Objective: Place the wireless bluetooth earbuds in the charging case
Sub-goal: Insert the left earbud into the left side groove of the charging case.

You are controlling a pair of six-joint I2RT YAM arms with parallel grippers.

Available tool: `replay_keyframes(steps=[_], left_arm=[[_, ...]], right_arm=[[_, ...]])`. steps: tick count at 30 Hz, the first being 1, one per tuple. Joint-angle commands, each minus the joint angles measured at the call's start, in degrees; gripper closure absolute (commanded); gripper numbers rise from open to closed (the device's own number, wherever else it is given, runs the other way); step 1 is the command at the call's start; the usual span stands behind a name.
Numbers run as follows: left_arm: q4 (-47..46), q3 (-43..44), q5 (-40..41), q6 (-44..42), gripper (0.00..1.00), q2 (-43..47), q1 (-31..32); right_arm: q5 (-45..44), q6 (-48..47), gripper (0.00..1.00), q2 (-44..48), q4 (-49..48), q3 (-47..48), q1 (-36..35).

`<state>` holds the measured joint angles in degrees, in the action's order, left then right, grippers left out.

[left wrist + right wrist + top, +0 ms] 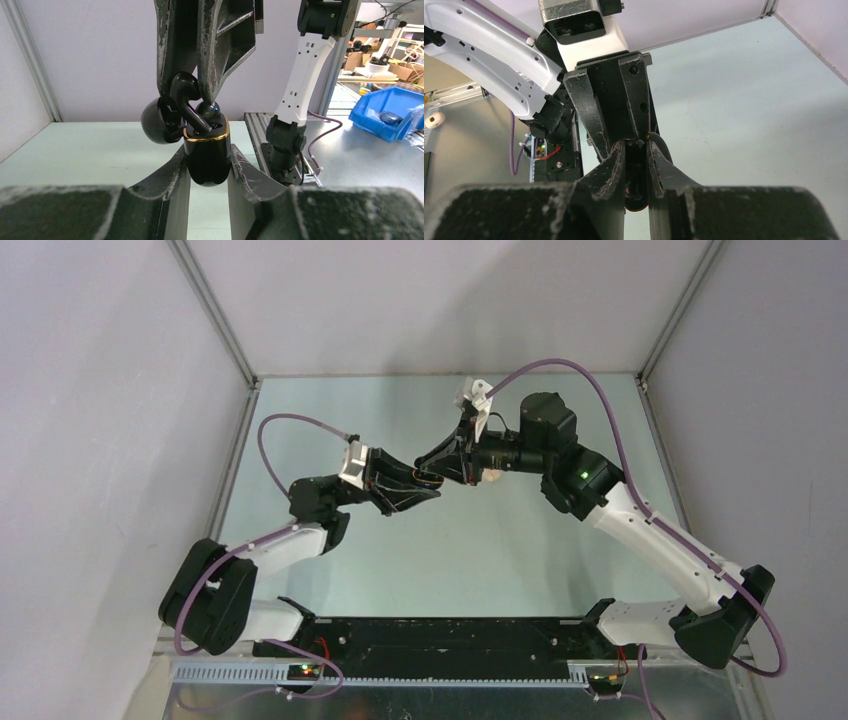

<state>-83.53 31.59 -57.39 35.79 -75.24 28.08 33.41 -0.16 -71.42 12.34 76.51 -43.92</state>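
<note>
Left wrist view: my left hand [207, 162] clamps the black charging case [206, 145] above the bench [75, 150]; my right hand [197, 87] pinches a black earbud [183, 93], stem in the case's open top.

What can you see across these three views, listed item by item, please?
charging case: one, black with a gold rim, lid open, clamped in the left pincer above the table
gripped earbud: one, black, in the right pincer, stem at the case mouth
second earbud: one, black, apparently seated in the case
pale object: one, cream, under the right arm, too hidden to name
table: one, pale green
bin: one, blue, beyond the table's edge
left pincer: one, black, shut on the case
right pincer: one, black, shut on the earbud
</note>
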Motion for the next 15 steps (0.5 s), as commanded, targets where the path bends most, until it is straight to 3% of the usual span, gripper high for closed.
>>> replay_keyframes(steps=[1, 15], left_arm=[[-3.7, -0.1, 0.0, -2.0, 0.73, 1.7, -0.4], [-4.3, 0.7, 1.9, 3.0, 0.71, 1.8, -1.1]], right_arm=[[-0.2, -2.2, 0.80, 0.1, 0.3, -0.1, -1.2], [-3.9, -9.4, 0.79, 0.5, 3.4, -0.1, -3.4]])
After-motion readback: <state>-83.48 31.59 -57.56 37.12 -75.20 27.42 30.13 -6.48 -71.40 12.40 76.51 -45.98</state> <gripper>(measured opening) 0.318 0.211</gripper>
